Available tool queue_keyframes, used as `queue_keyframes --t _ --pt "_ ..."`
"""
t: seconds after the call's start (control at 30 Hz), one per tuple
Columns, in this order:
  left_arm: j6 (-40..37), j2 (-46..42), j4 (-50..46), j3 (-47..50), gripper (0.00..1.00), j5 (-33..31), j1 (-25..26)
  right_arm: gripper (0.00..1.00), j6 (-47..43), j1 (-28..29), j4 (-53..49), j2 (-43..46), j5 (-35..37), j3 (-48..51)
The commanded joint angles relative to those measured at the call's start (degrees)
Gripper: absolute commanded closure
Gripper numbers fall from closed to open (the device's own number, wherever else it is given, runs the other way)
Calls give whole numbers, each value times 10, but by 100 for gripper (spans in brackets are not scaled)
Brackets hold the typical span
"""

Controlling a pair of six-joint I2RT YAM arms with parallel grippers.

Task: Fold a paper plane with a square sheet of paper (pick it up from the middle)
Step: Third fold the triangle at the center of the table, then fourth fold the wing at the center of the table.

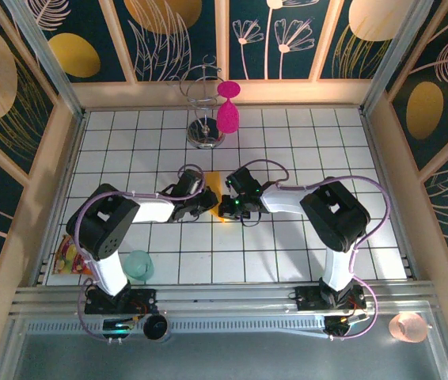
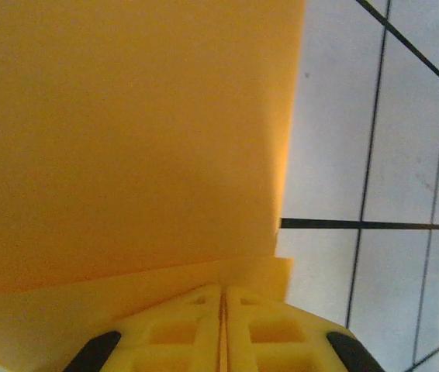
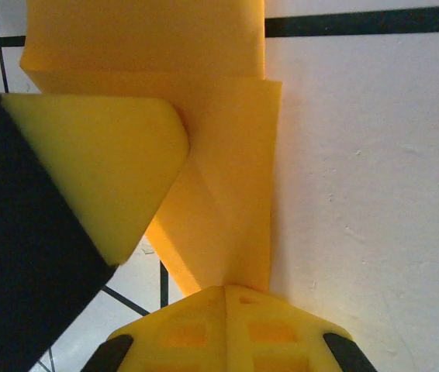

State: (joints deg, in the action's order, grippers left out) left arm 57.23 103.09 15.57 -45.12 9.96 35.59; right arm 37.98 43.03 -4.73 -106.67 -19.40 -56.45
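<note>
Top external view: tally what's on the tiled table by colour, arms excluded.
Orange-yellow: 1, folded paper
Magenta: 1, goblet
Silver: 1, wire stand
Mint green: 1, cup
Multicoloured: 1, snack packet
Total: 5

Matt orange paper (image 3: 227, 155) is held just above a white tiled table (image 3: 359, 194).

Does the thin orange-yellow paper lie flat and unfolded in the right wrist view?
No, the orange-yellow paper shows overlapping folded layers and a diagonal crease.
</note>
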Motion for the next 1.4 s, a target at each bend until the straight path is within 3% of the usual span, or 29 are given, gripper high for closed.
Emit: queue_keyframes --t 0.0,0.37,0.6,0.8,0.93,1.07,1.37 --pt "-7 4 -10 14 91 -31 -17 100 5 -5 -112 -49 112 47" --pt "-76 -19 16 64 90 -49 -105 100 30 -3 -113 -50 140 67" --pt "-111 -38 -27 44 90 -49 -138 100 24 -5 -112 -39 138 56" --pt "-117 -77 -71 16 86 -29 -140 99 -1 -13 -56 12 92 24" --pt "-92 -90 -57 13 81 41 -135 88 -6 -24 27 68 34 13" --pt "-70 -91 -51 8 74 72 -112 78 10 -43 109 101 -9 32" --pt "21 -75 8 31 64 105 -82 77 22 -62 144 48 -39 14"
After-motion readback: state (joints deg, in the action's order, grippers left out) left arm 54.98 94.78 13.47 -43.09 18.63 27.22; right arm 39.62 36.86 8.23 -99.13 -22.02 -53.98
